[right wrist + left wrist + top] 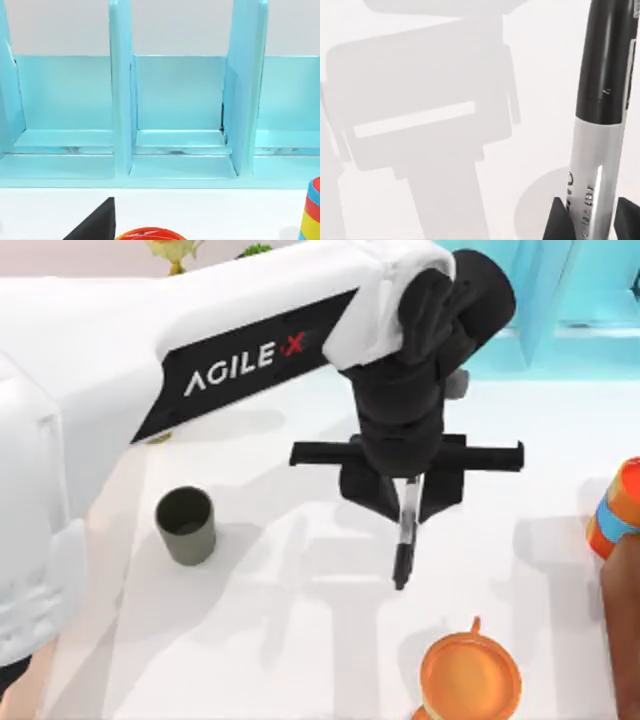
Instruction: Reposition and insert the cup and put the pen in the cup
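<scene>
The pen (404,540) hangs almost upright over the middle of the table, its black end pointing down. My left gripper (405,505) is shut on its upper barrel. In the left wrist view the pen (600,100) runs up between the two black fingertips (557,220), with bare table beneath it. The cup (186,525) stands upright and open-mouthed on the table's left, well apart from the pen. A black part of my right gripper (95,225) shows at the near edge of the right wrist view, facing the shelf.
An orange mug (470,675) stands near the front edge, right of the pen tip. A striped orange-and-blue object (615,510) and a brown object (625,640) sit at the right edge. A light-blue divided shelf (175,100) lines the back.
</scene>
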Available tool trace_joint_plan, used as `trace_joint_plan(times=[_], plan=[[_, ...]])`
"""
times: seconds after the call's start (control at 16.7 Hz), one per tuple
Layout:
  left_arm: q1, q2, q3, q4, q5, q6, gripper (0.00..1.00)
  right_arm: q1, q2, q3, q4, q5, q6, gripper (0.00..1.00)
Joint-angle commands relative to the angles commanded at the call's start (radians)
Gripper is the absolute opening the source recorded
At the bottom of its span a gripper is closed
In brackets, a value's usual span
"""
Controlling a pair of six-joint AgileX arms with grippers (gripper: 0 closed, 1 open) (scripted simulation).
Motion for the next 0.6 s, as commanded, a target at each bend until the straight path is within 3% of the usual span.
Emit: trace_joint_plan(times=[0.3, 0.6], plan=[[0.005, -0.022, -0.022, 0.032, -0.002, 0.012, 0.00, 0.000, 0.000, 0.000, 0.000, 0.000, 0.000, 1.00], [0.034, -0.198, -0.247, 0.277, -0.044, 0.077, 0.00, 0.000, 0.000, 0.000, 0.000, 0.000, 0.000, 1.00]])
